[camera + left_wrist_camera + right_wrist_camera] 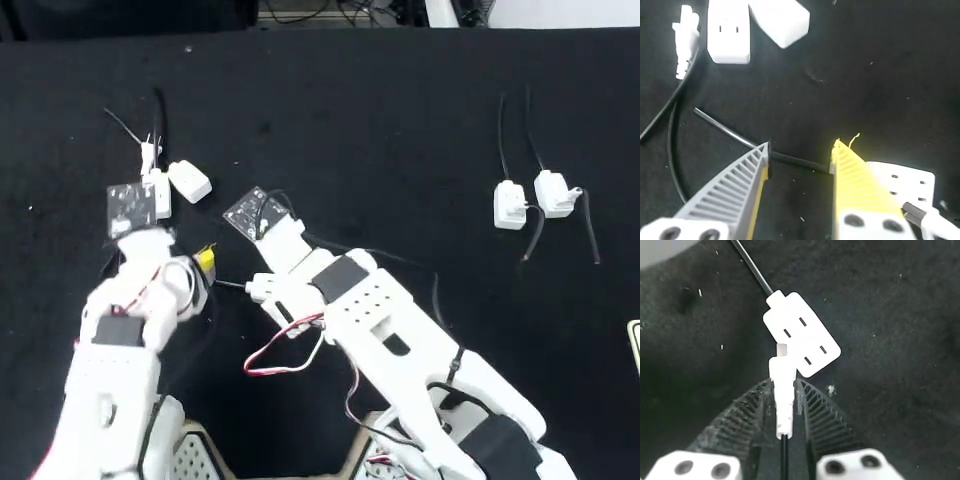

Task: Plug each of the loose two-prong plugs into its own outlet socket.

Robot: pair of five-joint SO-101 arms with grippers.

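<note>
My right gripper [785, 386] is shut on a white two-prong plug [783, 390] with a black cord. The plug's tip, with a bit of metal prong showing, rests against the edge of a white outlet block [802, 340] that has slots on its face. In the high view this block [258, 288] lies at the table's middle left, its black cable [730, 131] running left. My left gripper [800, 150] is open and straddles that cable just beside the block [905, 182]. Farther off lie a loose white plug [685, 37], a white socket [729, 32] and a white block [780, 20].
Two more white plug-and-socket pieces [510, 205] [552, 192] with black cords lie at the right of the black table [380, 130]. Both arms crowd the middle left, with red and white wires [285, 355] hanging under the right arm.
</note>
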